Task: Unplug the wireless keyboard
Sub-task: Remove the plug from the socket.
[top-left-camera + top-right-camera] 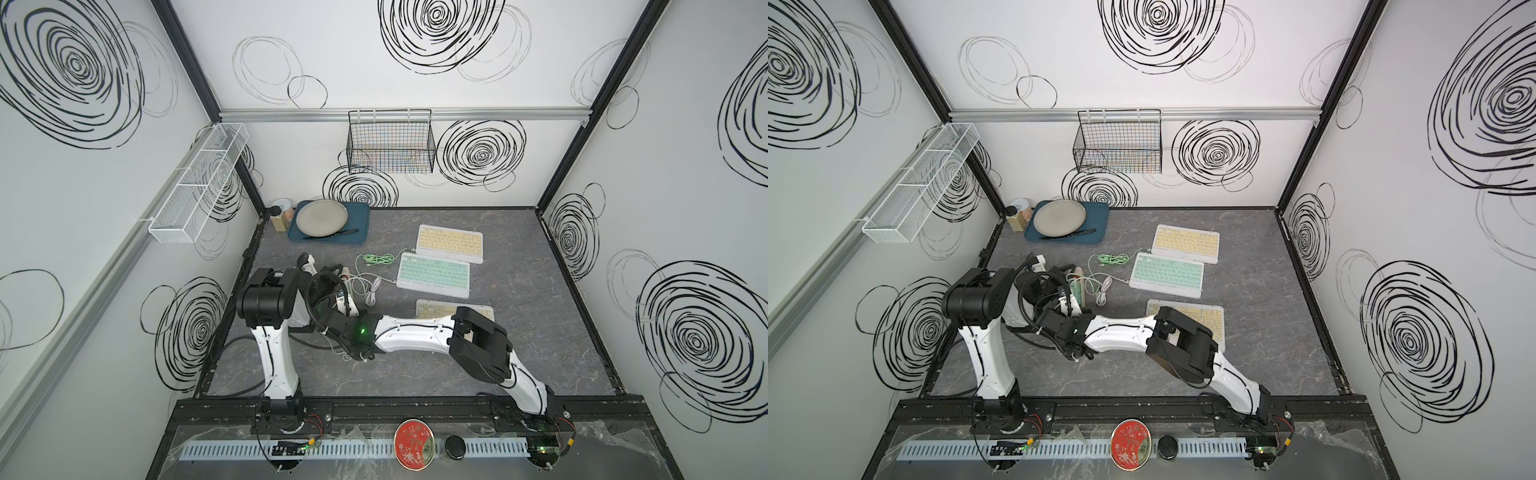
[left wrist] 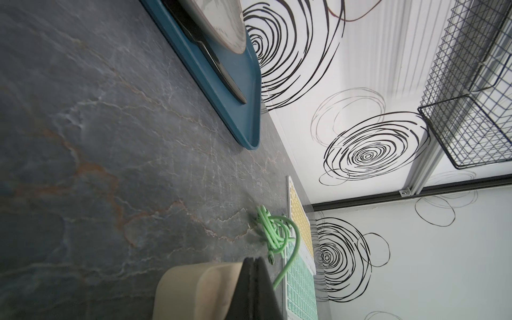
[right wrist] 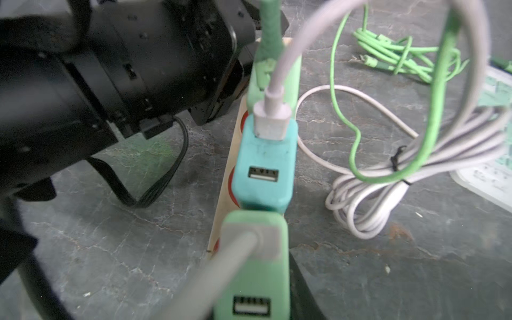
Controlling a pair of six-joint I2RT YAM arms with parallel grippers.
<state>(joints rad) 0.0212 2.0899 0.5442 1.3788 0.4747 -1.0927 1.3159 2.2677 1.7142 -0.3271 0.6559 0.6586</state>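
Sitting right of centre: mint keyboard point(image 1: 432, 275), white frame and pale green keys, lying flat and slightly angled on the grey marbled surface point(image 1: 519, 332).
Its lead: a white cable point(image 1: 376, 284) meets the keyboard's left edge and gathers in a coil. Its white plug point(image 3: 270, 122) stands in a teal adapter point(image 3: 263, 171).
Neighbours: the far yellow keyboard point(image 1: 451, 243) lies just beyond it, with a green cable point(image 1: 374, 259) at its near-left corner. The near yellow keyboard point(image 1: 436, 309) is partly covered by the right arm point(image 1: 415, 332).
Power strip point(image 3: 223, 205): cream, at the left, carrying the teal adapter and a green adapter point(image 3: 255, 277) that holds a grey plug point(image 3: 249, 238).
Left arm point(image 1: 274, 357): rises upright from the near-left base, elbow folded, wrist over the strip. Its black jaws are pressed together beside the strip's cream end.
Right arm: from the near-right base, its forearm stretches left, low, to the strip. One dark jaw lies alongside the green adapter and the other is hidden behind the grey lead, so I cannot tell whether they pinch it.
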